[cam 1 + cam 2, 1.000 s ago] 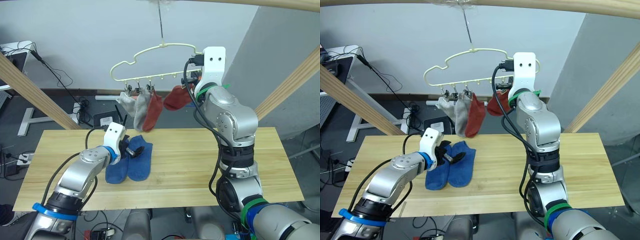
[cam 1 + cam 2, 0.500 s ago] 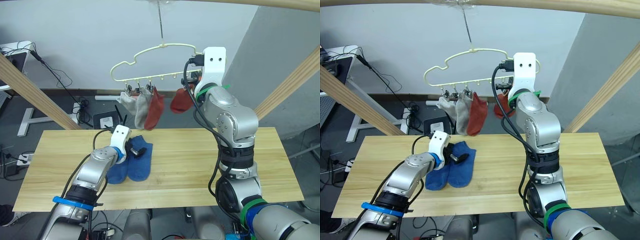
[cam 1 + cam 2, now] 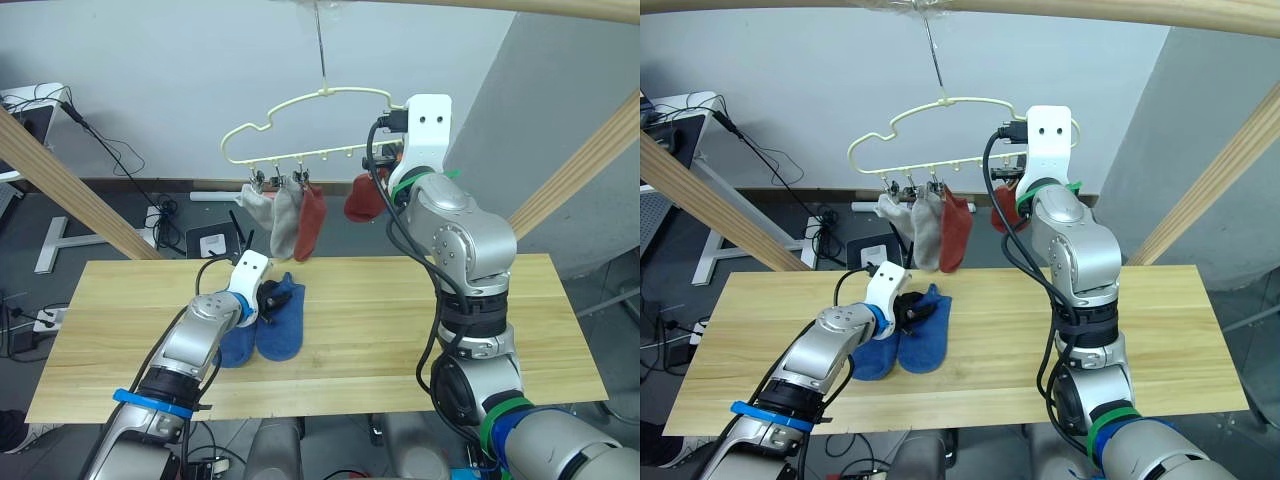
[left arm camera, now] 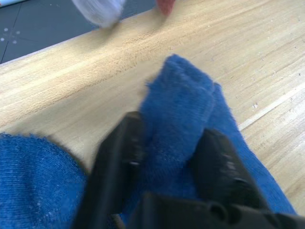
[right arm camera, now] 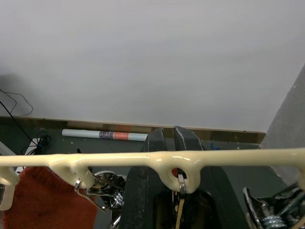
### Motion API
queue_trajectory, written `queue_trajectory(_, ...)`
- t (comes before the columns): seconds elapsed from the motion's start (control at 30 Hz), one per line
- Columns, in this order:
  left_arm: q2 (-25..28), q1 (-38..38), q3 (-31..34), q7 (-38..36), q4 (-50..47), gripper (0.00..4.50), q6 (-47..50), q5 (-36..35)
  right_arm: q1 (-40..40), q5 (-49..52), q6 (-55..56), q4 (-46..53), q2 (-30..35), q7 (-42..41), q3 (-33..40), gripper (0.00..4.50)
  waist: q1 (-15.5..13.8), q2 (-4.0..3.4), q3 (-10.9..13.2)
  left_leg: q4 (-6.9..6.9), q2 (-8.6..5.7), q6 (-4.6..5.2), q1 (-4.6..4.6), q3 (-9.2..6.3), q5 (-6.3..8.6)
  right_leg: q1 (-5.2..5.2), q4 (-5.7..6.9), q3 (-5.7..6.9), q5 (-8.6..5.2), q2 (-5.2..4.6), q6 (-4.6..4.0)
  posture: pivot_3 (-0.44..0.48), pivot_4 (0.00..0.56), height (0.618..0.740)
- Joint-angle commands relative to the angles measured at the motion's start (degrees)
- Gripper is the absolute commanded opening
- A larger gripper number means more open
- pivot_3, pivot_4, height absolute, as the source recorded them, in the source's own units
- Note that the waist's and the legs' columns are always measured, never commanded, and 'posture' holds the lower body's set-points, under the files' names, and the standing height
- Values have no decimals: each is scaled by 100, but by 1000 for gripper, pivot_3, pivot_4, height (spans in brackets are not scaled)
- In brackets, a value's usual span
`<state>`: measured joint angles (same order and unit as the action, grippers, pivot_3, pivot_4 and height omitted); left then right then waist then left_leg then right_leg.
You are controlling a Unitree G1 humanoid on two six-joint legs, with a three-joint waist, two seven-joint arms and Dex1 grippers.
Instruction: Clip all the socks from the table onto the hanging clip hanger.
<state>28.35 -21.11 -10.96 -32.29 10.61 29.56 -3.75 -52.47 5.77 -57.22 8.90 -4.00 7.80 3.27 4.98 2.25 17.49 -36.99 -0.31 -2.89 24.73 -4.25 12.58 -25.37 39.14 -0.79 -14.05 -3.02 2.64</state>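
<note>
Left claw (image 4: 164, 157) is clamped on a bunched blue sock (image 4: 178, 114) on the bench (image 3: 400, 330). Right claw (image 5: 167, 143), fingers nearly together, pinches a clip on the clip hanger (image 3: 300, 120) at 12 o'clock.

Left arm reaches low; its gripper (image 4: 167, 143) is clamped. Right arm is raised high, its fingers (image 5: 188, 143) nearly together.

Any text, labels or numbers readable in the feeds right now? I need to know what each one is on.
None can be read.
The dark flat device on the floor behind the table carries a pale patch, too small to read.
The socks, the clip hanger and both grippers, left and right, show no markings.
</note>
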Motion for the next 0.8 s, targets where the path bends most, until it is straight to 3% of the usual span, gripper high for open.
queue_trajectory(0.03,-88,153,-5,-91,-113,536,144,-15,-59,28,26,387,-46,17,20,0,0,0,0,0,0,0,0,0,0,0,0,0,0,0,0,-97,291,740)
queue_trajectory(0.1,-153,169,64,-191,-294,18,226,-164,-61,27,16,393,-45,14,21,0,-1,0,0,0,0,0,0,0,0,0,0,0,0,0,0,-99,296,740)
queue_trajectory(0.23,-312,121,249,-405,-827,18,520,-556,-74,35,-32,401,-56,21,48,0,-2,0,0,1,0,0,1,0,0,0,-4,0,0,0,0,-103,298,740)
queue_trajectory(0.43,-913,-622,374,-550,-2024,18,1541,-1482,-93,123,-275,486,-174,7,193,0,-32,-4,3,-4,1,0,8,-12,0,6,-7,12,0,-2,1,-105,301,740)
queue_trajectory(0.8,-1424,-1796,327,-272,-1733,18,1545,-1501,-140,91,-377,511,-263,26,287,0,-6,-9,6,-3,-1,1,4,-5,0,5,-7,5,2,7,5,-114,297,740)
